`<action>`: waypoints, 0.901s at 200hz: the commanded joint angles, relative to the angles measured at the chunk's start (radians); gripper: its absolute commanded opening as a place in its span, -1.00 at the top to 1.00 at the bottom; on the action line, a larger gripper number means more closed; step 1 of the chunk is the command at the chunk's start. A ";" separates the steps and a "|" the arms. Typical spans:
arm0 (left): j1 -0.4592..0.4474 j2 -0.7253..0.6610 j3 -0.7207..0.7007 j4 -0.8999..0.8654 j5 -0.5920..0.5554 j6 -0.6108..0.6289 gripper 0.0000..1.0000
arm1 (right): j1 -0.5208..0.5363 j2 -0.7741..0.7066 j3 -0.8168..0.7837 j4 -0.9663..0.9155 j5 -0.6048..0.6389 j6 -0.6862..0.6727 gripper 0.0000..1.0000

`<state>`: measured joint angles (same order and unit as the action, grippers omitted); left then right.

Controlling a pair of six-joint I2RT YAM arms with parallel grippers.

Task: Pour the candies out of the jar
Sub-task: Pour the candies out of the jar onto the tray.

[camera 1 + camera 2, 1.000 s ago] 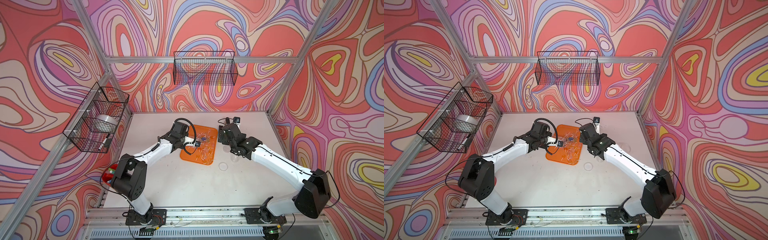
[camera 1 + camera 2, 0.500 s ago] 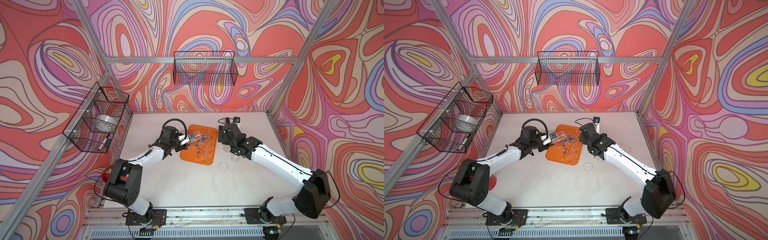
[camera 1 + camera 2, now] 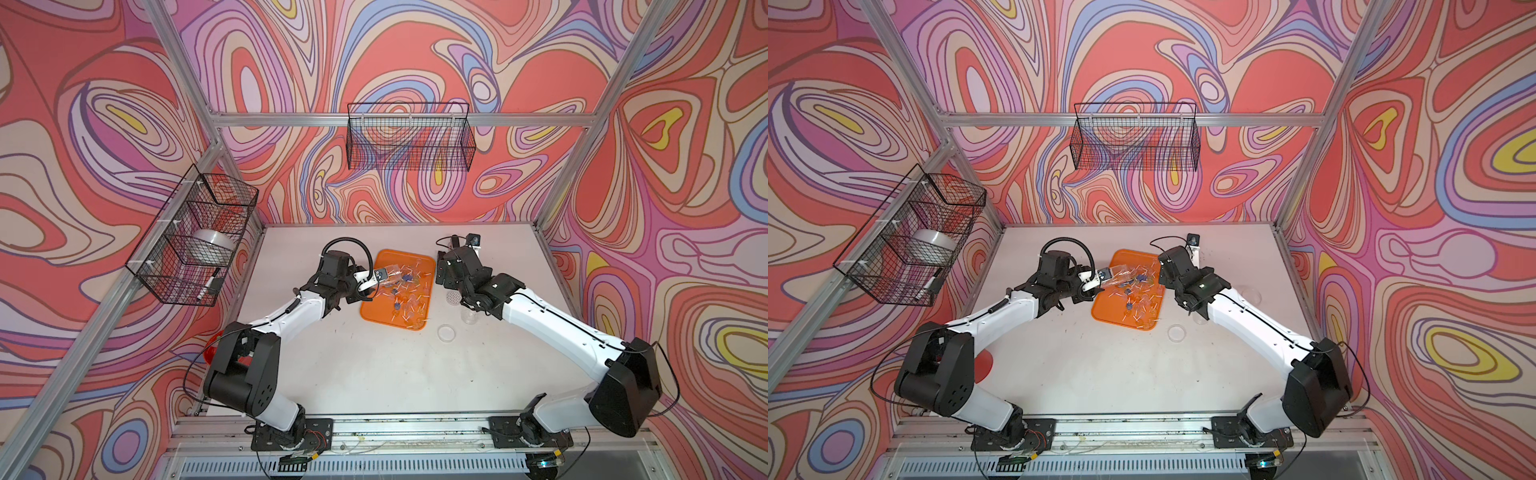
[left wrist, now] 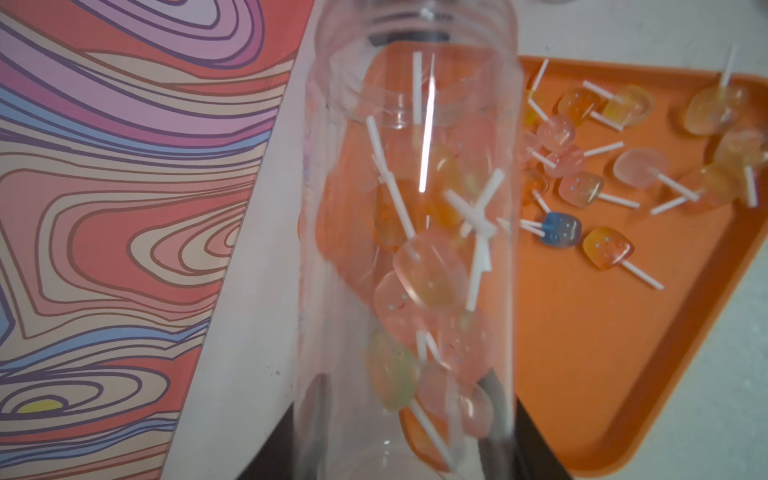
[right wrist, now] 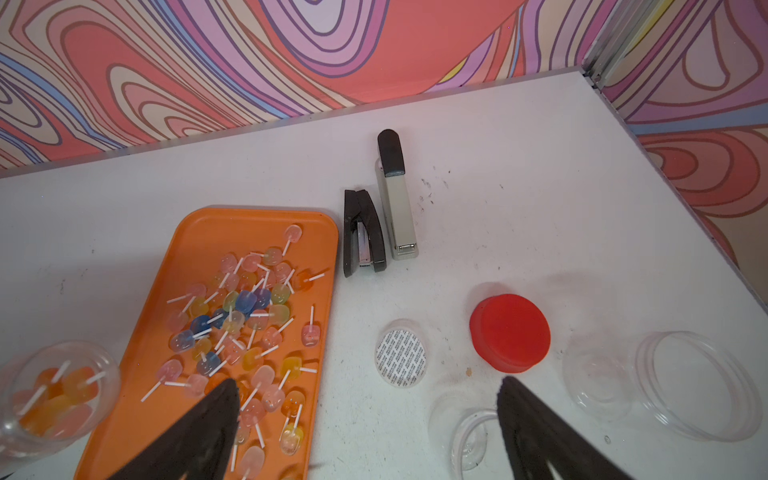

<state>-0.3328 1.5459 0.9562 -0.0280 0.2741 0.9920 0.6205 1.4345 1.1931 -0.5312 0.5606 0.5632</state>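
Observation:
My left gripper (image 4: 405, 451) is shut on a clear jar (image 4: 411, 137), held tilted at the left edge of the orange tray (image 4: 602, 374); in both top views the jar (image 3: 394, 275) (image 3: 1120, 276) points over the tray (image 3: 376, 313). Several candies (image 4: 432, 274) on white sticks are still inside the jar. Many more candies (image 5: 241, 316) (image 3: 409, 291) lie scattered on the tray (image 5: 257, 220). My right gripper (image 5: 368, 384) (image 3: 442, 270) hovers open and empty beside the tray's right edge.
To the right of the tray lie two staplers (image 5: 363, 232) (image 5: 397, 195), a red lid (image 5: 509, 332), a white seal disc (image 5: 401, 351), a small clear cup (image 5: 469, 432) and a wide clear jar (image 5: 685, 386). A clear round lid (image 3: 446, 332) sits nearer the front. Wire baskets (image 3: 409, 141) (image 3: 193, 241) hang on the walls.
My left gripper has turned with the jar, staying at the tray's left edge. More candies show on the tray. The right arm has not moved.

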 commanded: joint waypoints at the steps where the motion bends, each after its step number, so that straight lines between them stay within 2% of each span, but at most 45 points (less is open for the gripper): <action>1: 0.004 -0.017 0.046 -0.118 -0.089 0.182 1.00 | -0.004 0.001 0.000 0.005 0.003 0.007 -0.96; 25: -0.020 -0.004 0.067 -0.170 -0.187 0.323 1.00 | -0.004 0.007 0.008 0.000 -0.001 0.006 -0.96; 52: -0.073 0.039 0.100 -0.229 -0.362 0.500 1.00 | -0.004 0.007 0.010 -0.003 -0.002 0.009 -0.96; 71: -0.101 0.069 0.124 -0.249 -0.448 0.572 1.00 | -0.005 0.005 0.010 -0.003 -0.004 0.010 -0.96; 114: -0.134 0.092 0.154 -0.245 -0.558 0.751 1.00 | -0.004 -0.006 0.000 -0.004 -0.001 0.017 -0.96; 180: -0.157 0.059 0.145 -0.194 -0.584 0.855 1.00 | -0.004 -0.009 -0.007 0.001 0.002 0.017 -0.96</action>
<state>-0.4835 1.6306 1.0855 -0.2413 -0.2817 1.7378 0.6205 1.4345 1.1931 -0.5308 0.5579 0.5705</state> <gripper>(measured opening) 0.471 0.979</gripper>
